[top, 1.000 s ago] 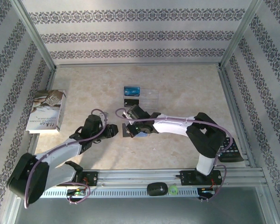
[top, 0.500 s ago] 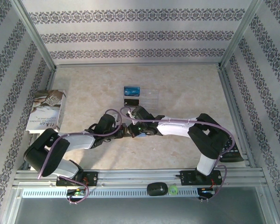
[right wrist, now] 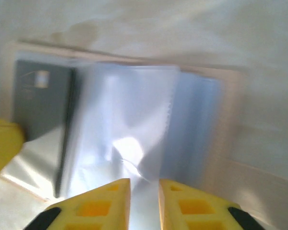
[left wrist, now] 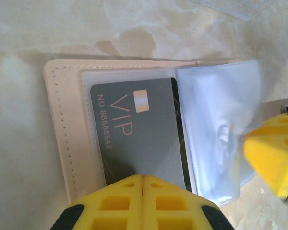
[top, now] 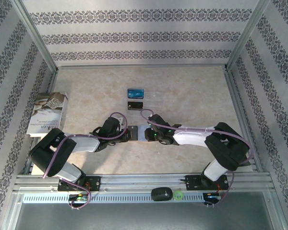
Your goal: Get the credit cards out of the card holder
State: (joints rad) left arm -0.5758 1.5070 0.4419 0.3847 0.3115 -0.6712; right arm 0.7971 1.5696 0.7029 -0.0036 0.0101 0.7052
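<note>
The tan card holder (top: 137,133) lies open on the table between both grippers. In the left wrist view its tan cover (left wrist: 62,120) holds a grey VIP card (left wrist: 139,129) under a clear sleeve. My left gripper (left wrist: 143,176) is shut, its tip resting on that card. The loose clear sleeves (left wrist: 221,129) are lifted to the right, toward a finger of the right gripper (left wrist: 273,151). My right gripper (right wrist: 144,184) is opening at the sleeves (right wrist: 134,110). A bright blue card (top: 134,93) and a blackish card (top: 135,105) lie farther back.
A clear plastic tray (top: 151,98) sits behind the card holder, with the blue card at its left end. A book (top: 48,114) lies at the left edge of the table. Metal frame posts and patterned walls enclose the table.
My left gripper moved right, onto the card holder. The right gripper drew back to the right, lifting the clear sleeves and uncovering the grey card.
</note>
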